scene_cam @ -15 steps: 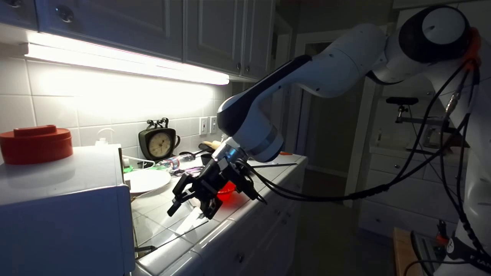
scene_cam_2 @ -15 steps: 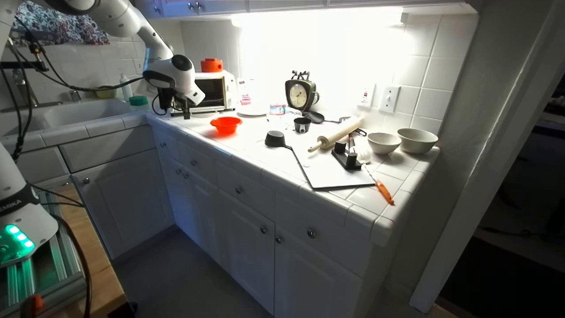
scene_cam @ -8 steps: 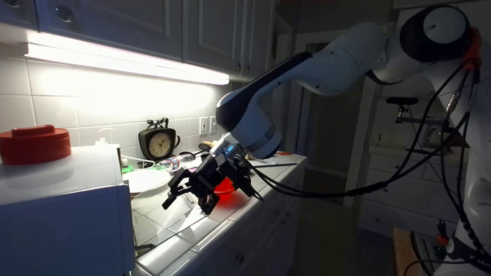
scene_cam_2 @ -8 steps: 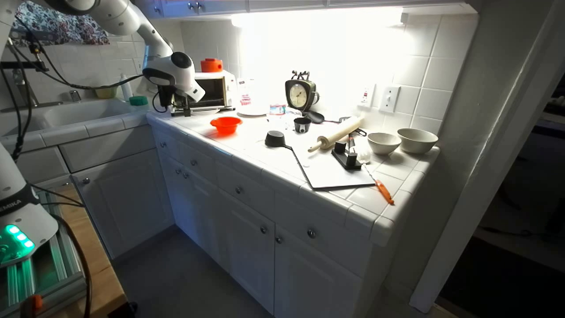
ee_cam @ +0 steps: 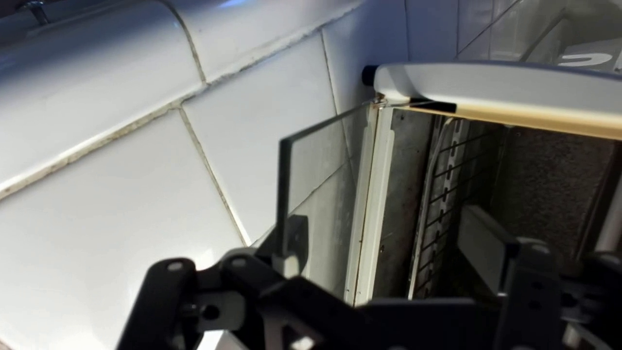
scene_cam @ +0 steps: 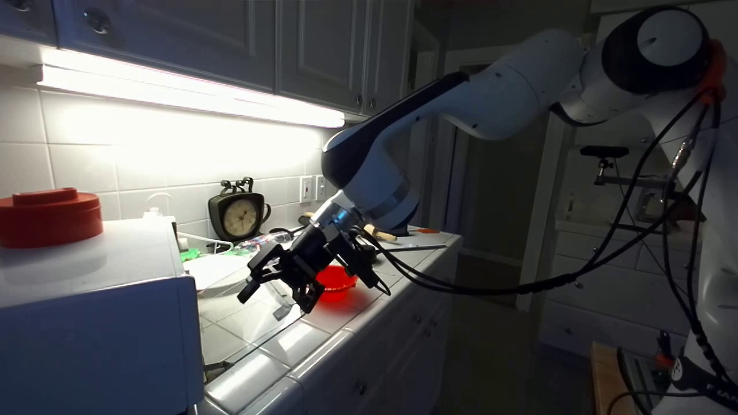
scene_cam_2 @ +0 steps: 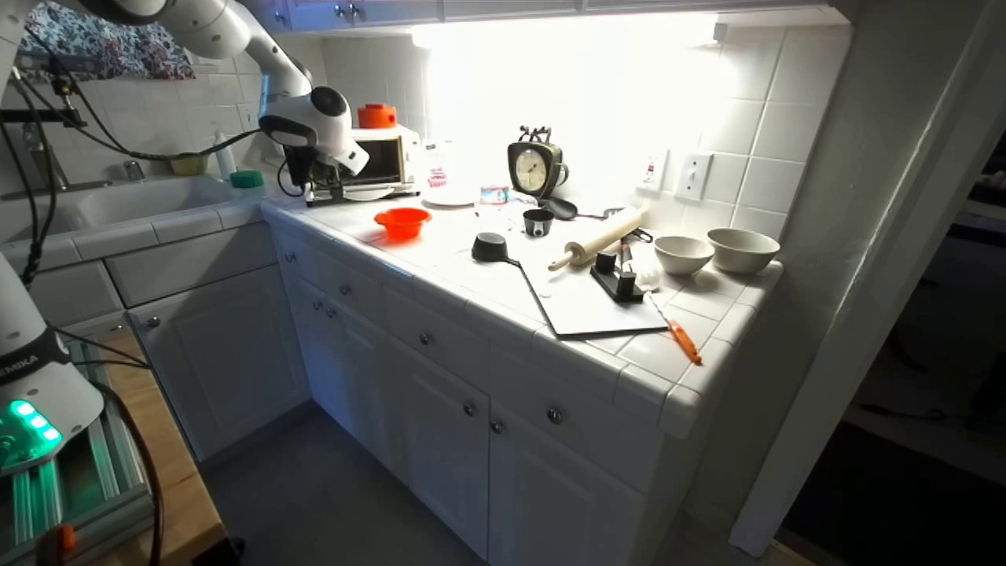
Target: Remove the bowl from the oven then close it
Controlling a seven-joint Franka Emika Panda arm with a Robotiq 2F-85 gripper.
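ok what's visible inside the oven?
Inside the oven, the wrist view shows part of a wire rack and a rough brownish panel. The fingers block the lower part in that view; what lies behind them can't be seen.

The place was a domestic-looking kitchen. In both exterior views a white-tiled counter (scene_cam_2: 652,360) ran beneath a bright tube light (scene_cam: 190,95), with panelled wall cupboards (scene_cam: 323,52) above it and knobbed base cabinets (scene_cam_2: 566,472) below. In an exterior view a sink (scene_cam_2: 149,206) with a metal tap (scene_cam_2: 86,186) was set into the adjoining run, patterned cloth (scene_cam_2: 118,47) hanging above it. A countertop oven (scene_cam_2: 410,157) stood toward the corner, and farther along the counter sat a rolling pin (scene_cam_2: 607,236), a black long-handled utensil (scene_cam_2: 560,207) and two pale bowls (scene_cam_2: 682,262).
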